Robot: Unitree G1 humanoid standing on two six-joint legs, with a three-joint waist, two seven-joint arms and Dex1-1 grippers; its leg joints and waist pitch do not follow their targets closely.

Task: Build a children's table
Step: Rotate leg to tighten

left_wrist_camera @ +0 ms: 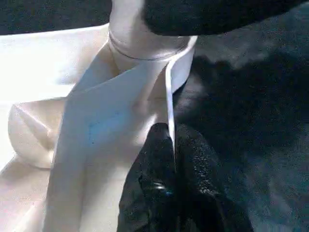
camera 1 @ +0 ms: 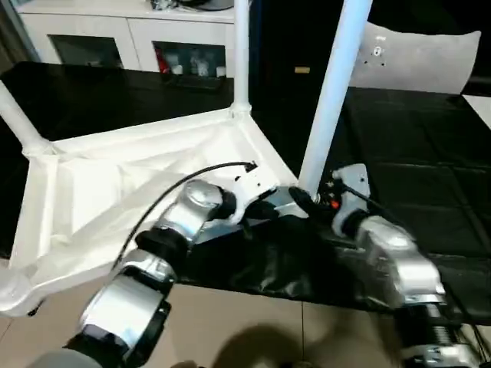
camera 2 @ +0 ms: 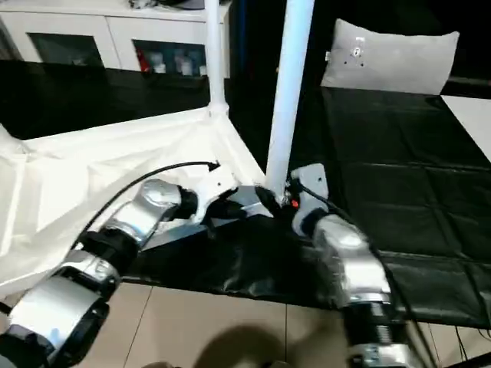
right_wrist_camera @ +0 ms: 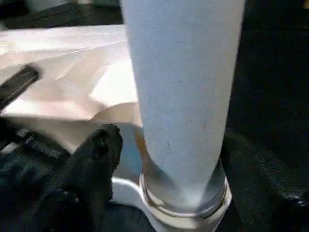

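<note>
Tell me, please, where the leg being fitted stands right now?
The leg stands upright in the tabletop's near right corner socket, between the left gripper and right gripper.

Open black mat (camera 1: 414, 153) fills the frame's right half; three upright legs (camera 1: 331, 92) and the tabletop (camera 1: 115, 192) crowd centre and left.

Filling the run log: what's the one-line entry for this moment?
step: seat leg in near corner socket | left end effector: pinching tabletop rim | right end effector: at leg base | other legs: upright
</note>
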